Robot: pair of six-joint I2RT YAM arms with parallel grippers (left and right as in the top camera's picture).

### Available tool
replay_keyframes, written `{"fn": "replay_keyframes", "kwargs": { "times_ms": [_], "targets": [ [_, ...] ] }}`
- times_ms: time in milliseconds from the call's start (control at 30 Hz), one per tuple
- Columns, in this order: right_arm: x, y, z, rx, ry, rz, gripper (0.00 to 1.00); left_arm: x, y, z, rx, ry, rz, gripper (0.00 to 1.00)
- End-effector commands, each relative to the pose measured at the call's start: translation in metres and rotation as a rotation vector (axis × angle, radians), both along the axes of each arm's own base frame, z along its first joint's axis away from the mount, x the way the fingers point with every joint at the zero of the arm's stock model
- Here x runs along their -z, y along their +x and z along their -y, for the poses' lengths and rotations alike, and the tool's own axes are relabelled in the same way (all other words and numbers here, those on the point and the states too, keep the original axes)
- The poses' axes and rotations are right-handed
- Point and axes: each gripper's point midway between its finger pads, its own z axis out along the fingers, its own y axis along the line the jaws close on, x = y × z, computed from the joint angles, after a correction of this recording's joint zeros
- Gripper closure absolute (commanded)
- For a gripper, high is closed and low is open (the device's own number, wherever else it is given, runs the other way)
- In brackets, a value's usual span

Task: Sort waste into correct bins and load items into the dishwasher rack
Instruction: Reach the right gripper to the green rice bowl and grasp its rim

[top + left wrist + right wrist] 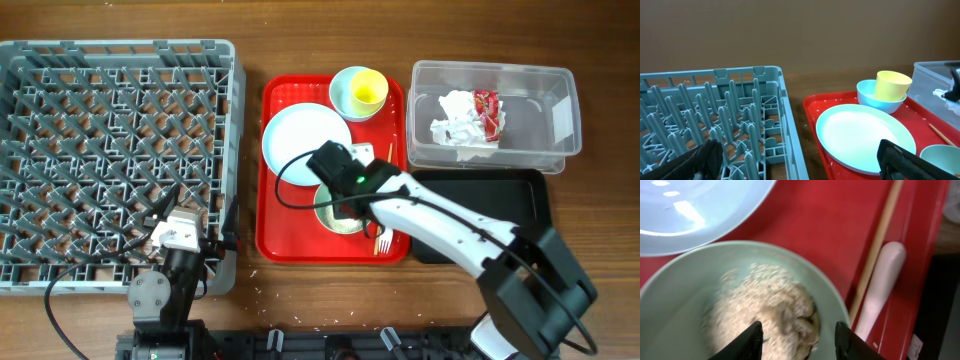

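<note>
Right wrist: right jaws spread above bowl (675,310) of rice (765,305); left jaws also spread.

Right gripper (797,340) directly over bowl (675,295), rice (765,310) lying in it under the fingertips. Plate (695,210) ahead-left of gripper, just beside bowl; chopstick (880,245) and fork (882,287) to its right, side by side on tray (830,225)

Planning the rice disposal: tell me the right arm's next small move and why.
Probably close the right pincer on the rim of the pale green round bowl. Its open fingers seem to straddle that rim, one above the loose white rice inside, one outside; the bowl sits on the red plastic tray and likely needs gripping before tipping into the shallow black rectangular tray.
</note>
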Motion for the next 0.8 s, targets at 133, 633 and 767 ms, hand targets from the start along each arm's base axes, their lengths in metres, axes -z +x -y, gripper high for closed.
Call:
{"fn": "replay_keyframes", "kwargs": {
  "times_ms": [133, 633, 767],
  "targets": [
    [-0.082, -0.033, -0.068, -0.205, 0.42, -0.083, 0.5, 0.002, 0.0, 0.001, 0.0, -0.005, -0.003, 0.0],
    [0.007, -0.039, -0.073, -0.228, 0.345, -0.066, 0.6, 0.002, 0.0, 0.001, 0.0, -0.005, -0.003, 0.0],
    [0.004, -0.033, -0.079, -0.236, 0.369, -0.038, 0.73, 0.002, 0.0, 0.001, 0.0, -0.005, -0.003, 0.0]
  ]
}}
